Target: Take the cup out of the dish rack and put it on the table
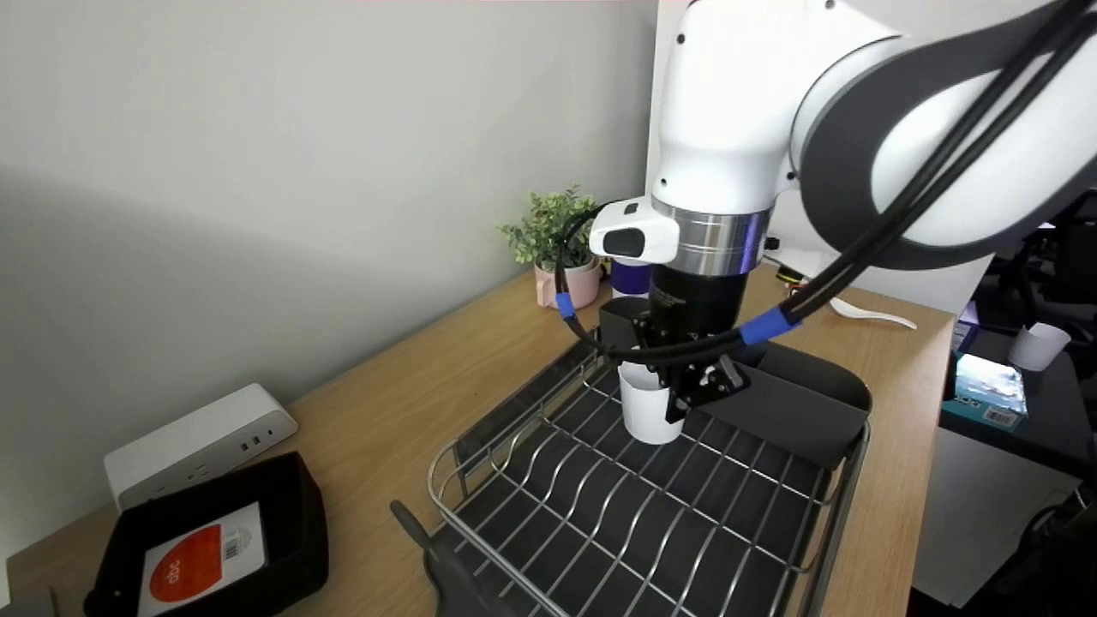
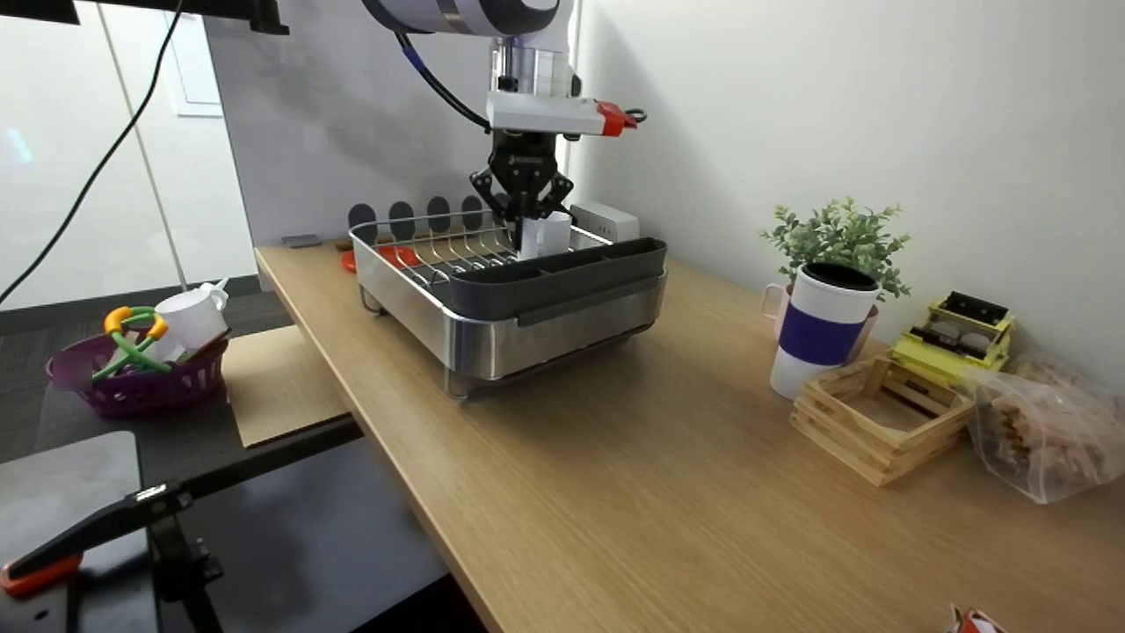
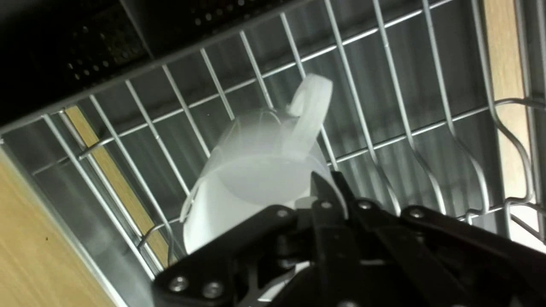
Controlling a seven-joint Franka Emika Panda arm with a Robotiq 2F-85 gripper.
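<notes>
White ceramic mug point(image 1: 647, 407), small and plain with a side loop handle point(image 3: 317, 104), sits within the large steel-wire dish rack point(image 2: 404, 301), near the long dark grey plastic utensil trough point(image 2: 554, 286). The black jointed fingers point(image 3: 324, 219) look clamped on its side wall, one inside the rim and one outside; whether the base touches the rack cannot be told.

The lift would best go straight up and slowly, until base and handle pass well over the trough, since a grip on one wall may let the weight tip. The mug should then meet the light-brown wooden desk point(image 2: 615, 457) base first, the fingers parting only once it bears evenly.

Its mouth faces up, its long axis near vertical, perhaps leaning slightly. In the wrist view the handle points up and right.
</notes>
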